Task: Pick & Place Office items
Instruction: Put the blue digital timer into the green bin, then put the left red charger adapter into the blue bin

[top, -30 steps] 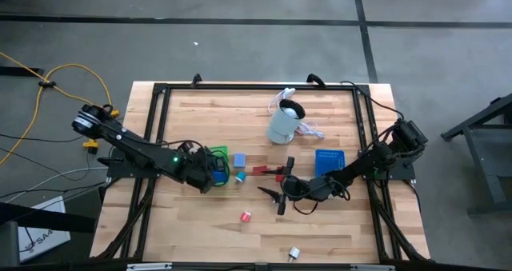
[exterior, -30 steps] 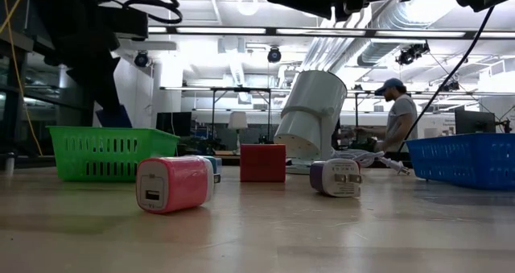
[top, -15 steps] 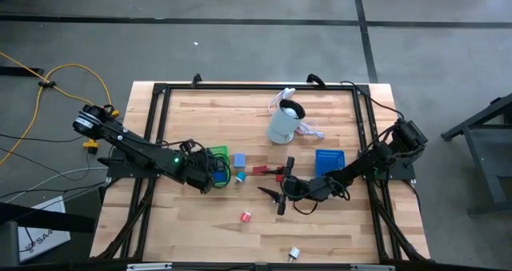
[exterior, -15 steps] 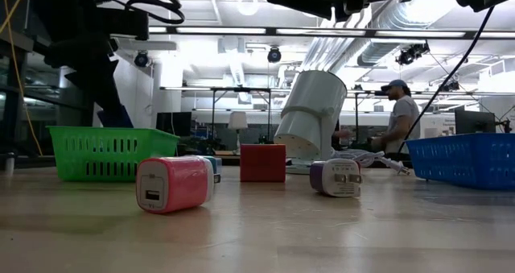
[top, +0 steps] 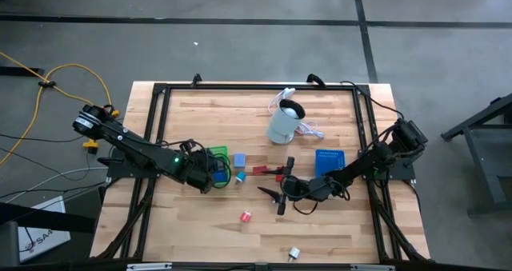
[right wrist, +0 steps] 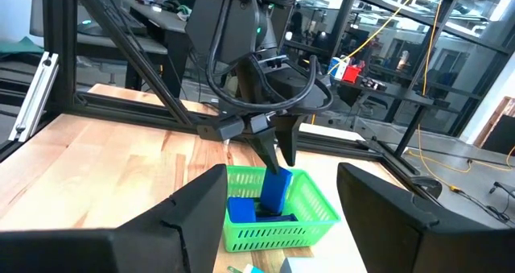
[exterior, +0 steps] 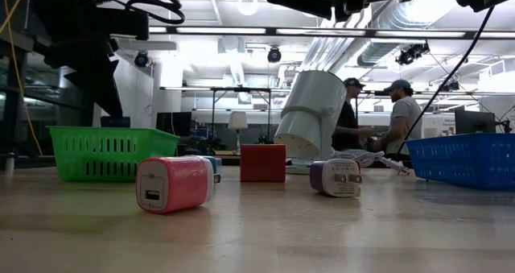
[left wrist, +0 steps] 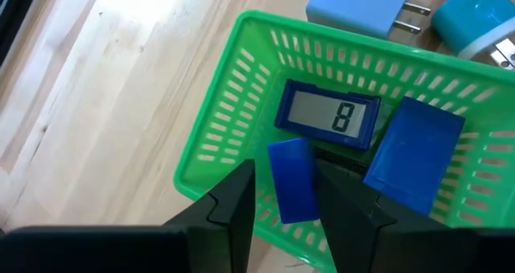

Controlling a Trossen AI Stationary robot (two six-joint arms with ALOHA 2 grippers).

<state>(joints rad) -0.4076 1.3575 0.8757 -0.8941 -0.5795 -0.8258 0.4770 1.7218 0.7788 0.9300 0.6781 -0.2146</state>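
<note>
Your left hand [left wrist: 282, 194] hangs over the green tray [top: 217, 153], which sits toward the bench's [top: 200, 215] left edge, about midway between its near and far edges. Fingers opening around a blue block [left wrist: 291, 179]

- Block upright, long axis running straight down out of the fingers; lower end already inside the tray's rim, seen from the right wrist [right wrist: 274, 189]
- Beneath and beside it in the tray: a small blue display piece showing an "8" [left wrist: 330, 115] and another blue block [left wrist: 414, 152]. Upright block is just beside both; touching or not, you cannot tell
- So the relation that counts is vertical: tray floor lies directly below the upright piece, no sideways travel looks needed. Judgement: a release here should land it inside, likely leaning on the display piece

Your right hand [top: 282, 193] waits near the bench's centre, fingers spread wide, empty, facing the tray

Loose items on the bench:
- light-blue charger [top: 239, 159] and teal charger [top: 238, 176], just outside the tray's right wall, nearest the left hand
- red piece [top: 260, 170], nearer the right hand
- pink charger [top: 246, 216], toward the near edge
- white-and-purple charger [top: 294, 253], at the near edge

Blue tray [top: 328, 161] sits behind the right hand's arm
</note>
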